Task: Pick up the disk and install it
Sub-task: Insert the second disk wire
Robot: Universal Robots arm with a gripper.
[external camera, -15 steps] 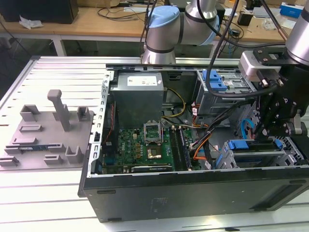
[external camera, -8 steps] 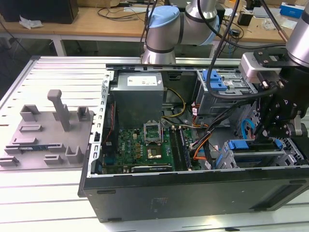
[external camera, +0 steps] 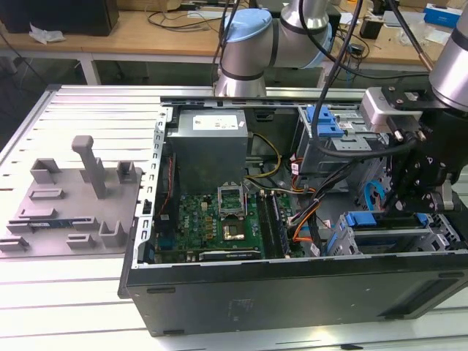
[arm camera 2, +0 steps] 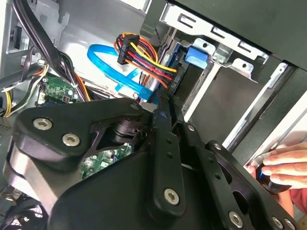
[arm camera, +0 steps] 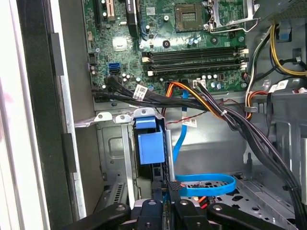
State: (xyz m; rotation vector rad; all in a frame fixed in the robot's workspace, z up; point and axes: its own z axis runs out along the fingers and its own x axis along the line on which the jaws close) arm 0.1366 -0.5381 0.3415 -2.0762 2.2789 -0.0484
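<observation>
Install step: the gripper, clenched on the disk, seats it in the drive cage; next needs a straight push

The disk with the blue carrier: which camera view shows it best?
The first wrist view: the disk stands edge-on in the drive cage just beyond the gripper. The second wrist view shows its blue tab; the exterior view, a blue edge.

Table: slatted metal, carrying everything.
Case: lying open on its side, toward the exterior view's right.
Fixture: grey, sitting on the slats, at the exterior view's left.
</observation>
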